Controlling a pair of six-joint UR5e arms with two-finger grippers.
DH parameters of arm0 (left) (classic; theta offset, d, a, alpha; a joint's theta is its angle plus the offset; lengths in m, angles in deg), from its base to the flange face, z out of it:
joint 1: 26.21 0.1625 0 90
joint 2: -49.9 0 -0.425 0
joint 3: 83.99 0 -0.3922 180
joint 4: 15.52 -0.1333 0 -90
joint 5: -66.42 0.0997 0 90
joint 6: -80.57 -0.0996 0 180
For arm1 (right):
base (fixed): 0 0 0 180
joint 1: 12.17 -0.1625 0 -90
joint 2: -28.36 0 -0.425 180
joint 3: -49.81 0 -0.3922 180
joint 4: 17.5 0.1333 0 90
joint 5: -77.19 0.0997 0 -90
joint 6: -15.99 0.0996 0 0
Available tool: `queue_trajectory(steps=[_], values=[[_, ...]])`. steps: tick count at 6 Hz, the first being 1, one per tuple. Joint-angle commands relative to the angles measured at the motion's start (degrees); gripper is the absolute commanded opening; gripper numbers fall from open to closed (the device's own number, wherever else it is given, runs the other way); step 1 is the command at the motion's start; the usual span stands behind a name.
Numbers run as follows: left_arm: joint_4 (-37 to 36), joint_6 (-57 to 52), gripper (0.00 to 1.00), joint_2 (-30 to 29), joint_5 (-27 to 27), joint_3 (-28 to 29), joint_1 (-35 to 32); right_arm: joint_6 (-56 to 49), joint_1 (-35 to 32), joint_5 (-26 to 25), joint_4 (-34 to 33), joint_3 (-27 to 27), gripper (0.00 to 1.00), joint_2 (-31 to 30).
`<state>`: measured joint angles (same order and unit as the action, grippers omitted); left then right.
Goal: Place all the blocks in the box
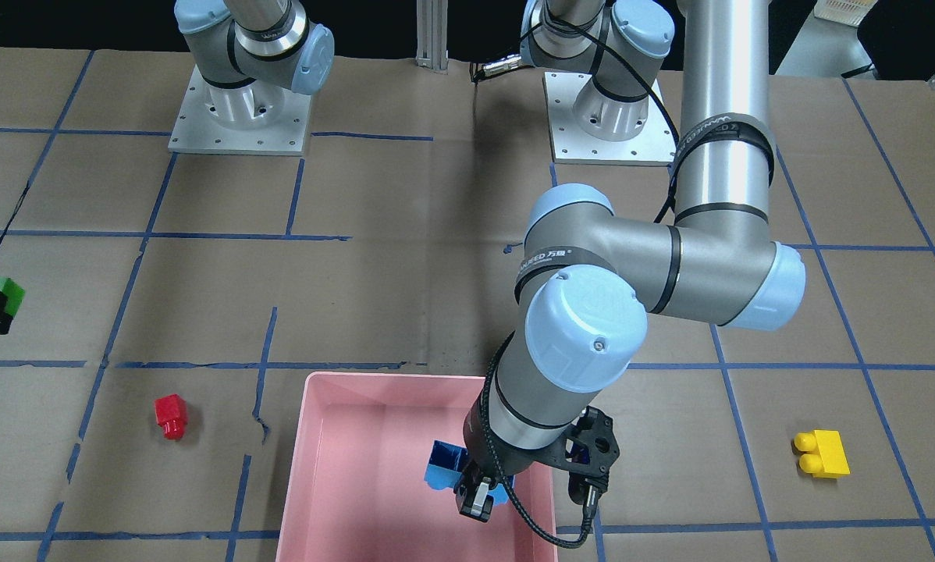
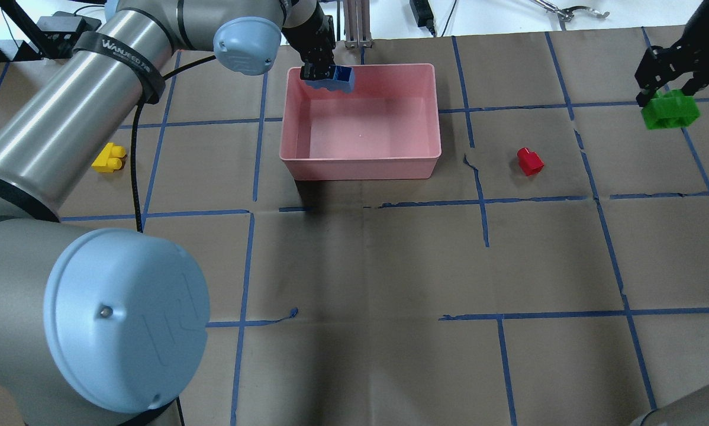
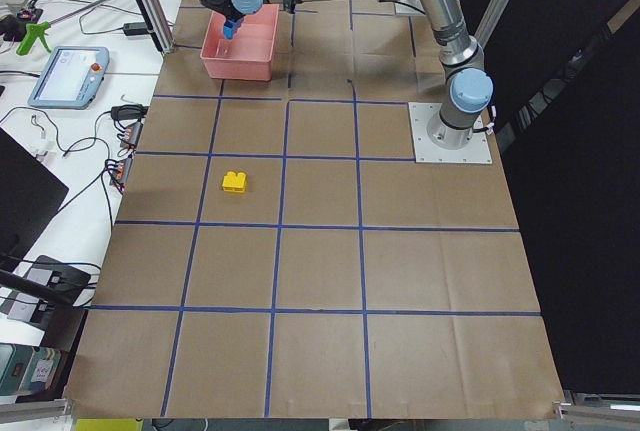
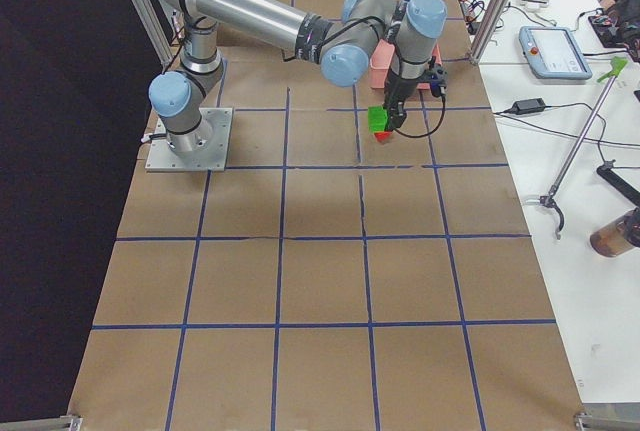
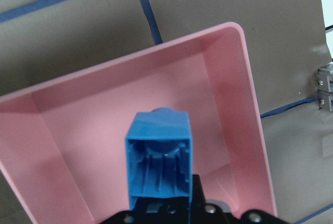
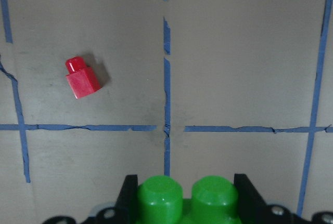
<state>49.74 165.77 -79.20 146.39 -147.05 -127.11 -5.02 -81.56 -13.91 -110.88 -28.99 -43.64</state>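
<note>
Bricks of glossy studded plastic: left gripper (image 1: 475, 499) clamps the hollow-bottomed light blue block (image 5: 158, 161) over the smooth pink box (image 2: 360, 160); right gripper (image 2: 668, 93) holds the green block (image 2: 669, 110) aloft; red block (image 2: 530, 161) and yellow block (image 2: 109, 158) lie outside.

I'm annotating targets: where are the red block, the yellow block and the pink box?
red block (image 2: 530, 162), overhead view, top face.
yellow block (image 2: 108, 160), overhead view, middle of body.
pink box (image 2: 360, 168), overhead view, near outer wall.
</note>
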Motion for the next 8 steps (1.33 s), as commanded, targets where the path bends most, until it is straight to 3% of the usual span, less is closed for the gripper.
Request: queue_trajectory(steps=[1, 2, 3, 4, 6, 8], values=[[-0.6, 0.8, 0.81, -0.5, -0.1, -0.3, -0.5, 5.6, -4.8, 1.5, -0.9, 0.1, 0.50, 1.1], [-0.7, 0.2, 0.78, 0.2, -0.1, -0.7, -0.5, 7.2, -6.3, 1.5, -0.9, 1.5, 0.50, 2.4], [0.3, -12.6, 0.78, 2.4, 1.1, -3.1, 0.5, 8.9, -8.4, 1.5, -1.0, 4.1, 0.50, 4.9], [0.2, -29.6, 0.79, 5.8, 4.5, -9.1, 5.6, 14.3, -12.9, 1.0, -1.1, 8.5, 0.50, 8.7], [-1.1, -67.2, 0.83, 15.6, 4.9, -23.5, 17.9, 25.1, -21.6, 1.2, -0.4, 19.8, 0.50, 16.9], [-1.1, -102.8, 0.88, 16.8, 5.0, -26.4, 31.4, 37.6, -31.0, 1.4, -0.9, 23.7, 0.50, 21.0]])
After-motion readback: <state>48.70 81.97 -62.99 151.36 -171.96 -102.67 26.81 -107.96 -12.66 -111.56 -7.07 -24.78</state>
